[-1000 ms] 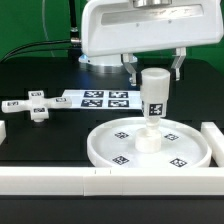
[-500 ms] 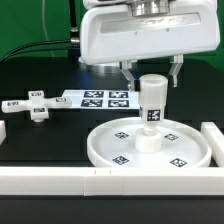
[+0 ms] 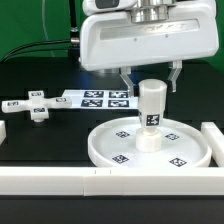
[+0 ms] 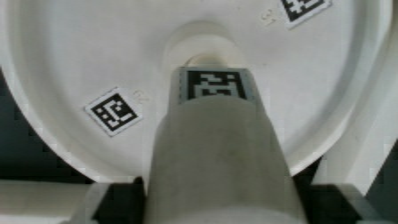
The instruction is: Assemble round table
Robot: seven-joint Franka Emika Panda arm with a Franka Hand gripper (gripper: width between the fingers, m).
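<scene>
the tool (image 3: 151, 76) is clenched on the top of the short leg (image 3: 150, 112), which stands upright in the middle of the round disc (image 3: 150, 146); stiff, light, smooth plastic, best gripped across its upper sides.

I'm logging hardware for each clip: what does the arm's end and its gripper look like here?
In the exterior view the gripper has a wide, boxy white body with rounded corners, glossy, with a long grey strip across its front. Two short silver-grey fingers hang from its underside. A grey metal-looking flange sits on top where it joins the wrist. Black cables run behind it at the exterior view's left. The wrist view shows only dark finger parts at the picture's edge.
</scene>
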